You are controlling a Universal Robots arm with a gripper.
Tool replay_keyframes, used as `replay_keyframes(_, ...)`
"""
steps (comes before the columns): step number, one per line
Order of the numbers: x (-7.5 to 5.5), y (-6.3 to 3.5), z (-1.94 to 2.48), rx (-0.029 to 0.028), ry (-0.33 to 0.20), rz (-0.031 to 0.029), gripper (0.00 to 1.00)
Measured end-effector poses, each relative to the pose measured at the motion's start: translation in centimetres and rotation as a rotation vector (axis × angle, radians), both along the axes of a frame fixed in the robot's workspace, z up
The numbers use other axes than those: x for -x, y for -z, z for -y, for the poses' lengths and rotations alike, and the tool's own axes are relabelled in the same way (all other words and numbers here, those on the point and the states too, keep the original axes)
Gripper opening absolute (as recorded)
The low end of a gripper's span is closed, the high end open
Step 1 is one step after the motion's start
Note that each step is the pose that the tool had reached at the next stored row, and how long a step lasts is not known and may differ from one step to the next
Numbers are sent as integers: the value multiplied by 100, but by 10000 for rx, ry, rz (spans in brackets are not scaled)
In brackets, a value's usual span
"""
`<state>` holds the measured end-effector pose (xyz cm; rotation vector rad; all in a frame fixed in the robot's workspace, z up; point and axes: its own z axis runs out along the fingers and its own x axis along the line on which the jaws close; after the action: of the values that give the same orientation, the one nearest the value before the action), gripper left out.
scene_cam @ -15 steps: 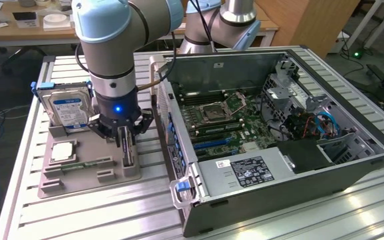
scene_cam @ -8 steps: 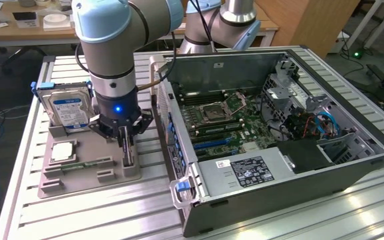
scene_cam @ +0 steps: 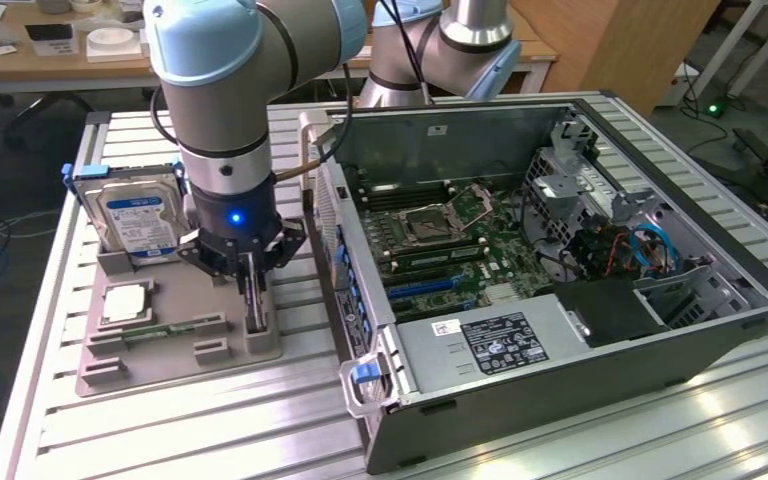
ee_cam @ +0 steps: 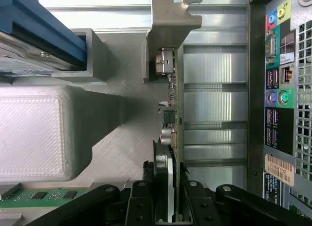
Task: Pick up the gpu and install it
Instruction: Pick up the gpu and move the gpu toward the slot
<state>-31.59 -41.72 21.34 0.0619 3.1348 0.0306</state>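
- A boxy silver hard drive with a blue-white label (scene_cam: 137,222) stands upright at the exterior view's left end of a grey plastic holder tray (scene_cam: 177,372).
- A thin dark gpu card with a grey metal bracket (ee_cam: 173,116) stands edge-up in the tray's right slot.
- The black gripper (scene_cam: 253,300) is down over the card and is clamping it.
- An open dark computer case (scene_cam: 598,362) lies just beside the tray.

The tray (scene_cam: 157,368) on the surface (scene_cam: 157,440) holds the hard drive (scene_cam: 137,220), memory stick (scene_cam: 157,330) and gpu (scene_cam: 256,312); the computer case (scene_cam: 558,365) stands beside it, on the exterior view's right.
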Motion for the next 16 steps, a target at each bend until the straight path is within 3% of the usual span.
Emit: replay_keyframes(16, 1, -30, 2, -22, 1, 2, 28)
